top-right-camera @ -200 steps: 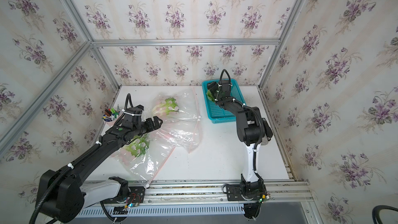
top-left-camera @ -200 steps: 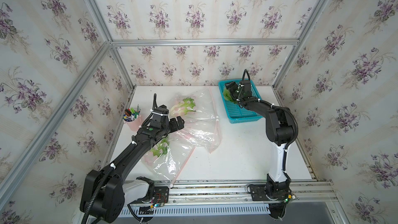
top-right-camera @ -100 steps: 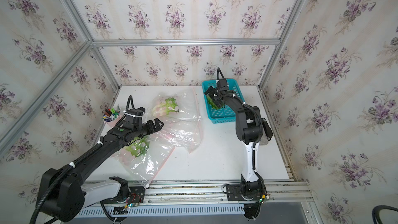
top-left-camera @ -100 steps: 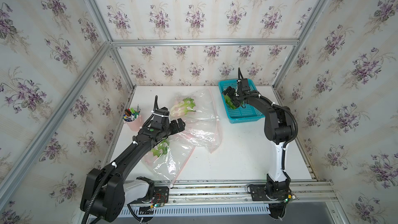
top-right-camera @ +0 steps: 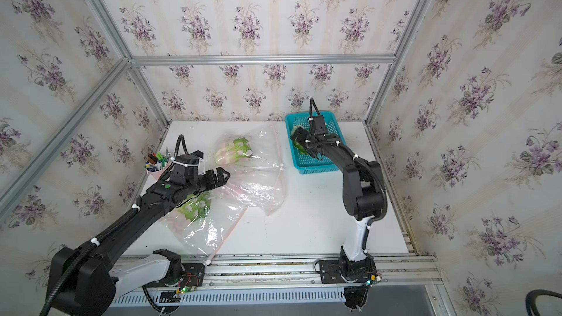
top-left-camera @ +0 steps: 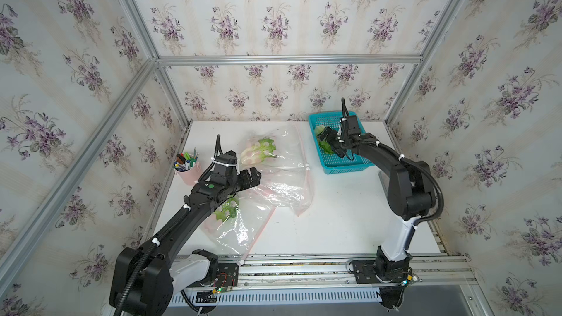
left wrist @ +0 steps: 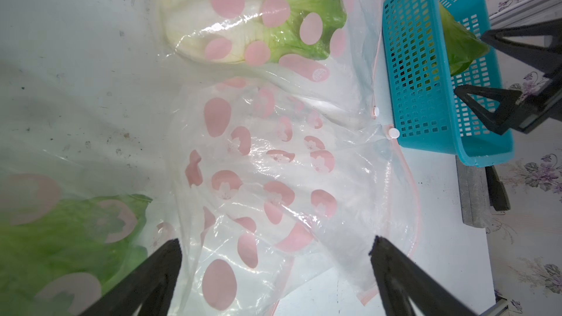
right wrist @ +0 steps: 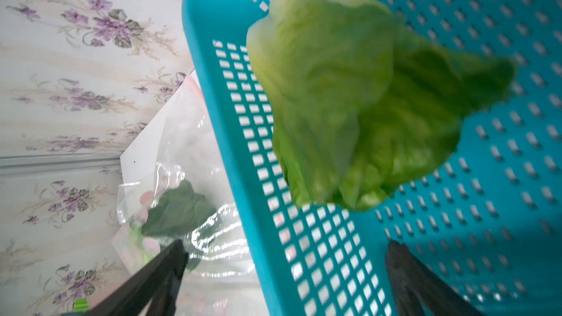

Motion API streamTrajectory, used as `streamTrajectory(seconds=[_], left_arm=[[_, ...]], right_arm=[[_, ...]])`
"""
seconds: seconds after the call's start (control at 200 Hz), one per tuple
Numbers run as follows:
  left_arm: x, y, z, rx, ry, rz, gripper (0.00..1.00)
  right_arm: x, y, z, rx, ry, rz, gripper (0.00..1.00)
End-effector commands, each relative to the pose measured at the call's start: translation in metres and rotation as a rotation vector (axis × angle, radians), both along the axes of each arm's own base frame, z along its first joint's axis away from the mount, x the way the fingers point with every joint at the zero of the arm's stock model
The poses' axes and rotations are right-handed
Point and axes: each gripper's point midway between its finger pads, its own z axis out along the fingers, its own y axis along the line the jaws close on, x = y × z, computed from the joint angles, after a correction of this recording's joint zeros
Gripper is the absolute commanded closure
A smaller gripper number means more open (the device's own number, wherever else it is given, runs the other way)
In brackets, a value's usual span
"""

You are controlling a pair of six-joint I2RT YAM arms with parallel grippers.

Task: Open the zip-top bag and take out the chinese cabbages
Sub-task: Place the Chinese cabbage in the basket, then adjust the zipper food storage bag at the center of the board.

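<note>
Right tool (top-left-camera: pixel 330 145) hung released over a chinese cabbage (right wrist: pixel 349 101) in the teal basket (top-left-camera: pixel 346 168) at the far right corner of the table (top-left-camera: pixel 334 223). Left tool (left wrist: pixel 275 240) gaped empty above two zip-top bags (top-left-camera: pixel 289 189) — each holding a cabbage. Rising clear of the basket wall first seemed wise.

In basket (top-left-camera: pixel 345 168), back right, one cabbage (right wrist: pixel 349 101); left of it, bagged cabbage (top-left-camera: pixel 258 153); nearer front-left, third cabbage (top-left-camera: pixel 226 211)
</note>
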Motion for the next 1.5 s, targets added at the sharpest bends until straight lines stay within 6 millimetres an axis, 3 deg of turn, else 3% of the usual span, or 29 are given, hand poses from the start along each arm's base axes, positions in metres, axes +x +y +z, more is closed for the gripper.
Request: streamTrajectory(seconds=[0.0, 0.06, 0.32, 0.405, 0.515, 0.639, 0.799, 0.839, 0.939, 1.124, 1.224, 1.494], left_arm=[[-0.005, 0.008, 0.003, 0.032, -0.011, 0.02, 0.01], [-0.007, 0.01, 0.006, 0.039, -0.018, 0.025, 0.01], [-0.032, 0.016, 0.011, 0.037, 0.001, 0.03, 0.01], [-0.044, 0.018, 0.006, 0.04, 0.021, 0.042, 0.01], [-0.058, 0.025, -0.004, 0.059, 0.059, 0.067, 0.01], [-0.073, 0.035, -0.013, 0.079, 0.093, 0.114, 0.01], [-0.089, 0.048, -0.018, 0.121, 0.133, 0.158, 0.01], [-0.091, 0.051, -0.018, 0.127, 0.14, 0.164, 0.01], [-0.096, 0.055, -0.015, 0.144, 0.147, 0.173, 0.01], [-0.104, 0.063, -0.012, 0.154, 0.149, 0.209, 0.01], [-0.11, 0.068, -0.015, 0.156, 0.164, 0.24, 0.01], [-0.118, 0.079, -0.032, 0.196, 0.223, 0.294, 0.01]], right_arm=[[-0.016, -0.009, 0.014, -0.007, -0.096, -0.011, 0.0], [-0.032, -0.015, 0.016, -0.024, -0.113, -0.003, 0.0], [-0.102, -0.01, 0.068, -0.116, -0.417, 0.17, 0.0], [-0.127, 0.005, 0.079, -0.109, -0.476, 0.297, 0.01], [-0.162, 0.04, 0.084, -0.066, -0.503, 0.482, 0.07], [-0.197, 0.09, 0.067, -0.056, -0.454, 0.664, 0.18], [-0.228, 0.137, 0.034, 0.011, -0.375, 0.793, 0.27], [-0.237, 0.146, 0.027, 0.028, -0.361, 0.816, 0.25], [-0.26, 0.163, 0.002, 0.002, -0.329, 0.863, 0.01], [-0.3, 0.184, -0.036, 0.047, -0.234, 0.931, 0.0], [-0.306, 0.191, -0.047, 0.047, -0.205, 0.925, 0.0], [-0.297, 0.224, -0.077, 0.022, -0.078, 0.875, 0.0]])
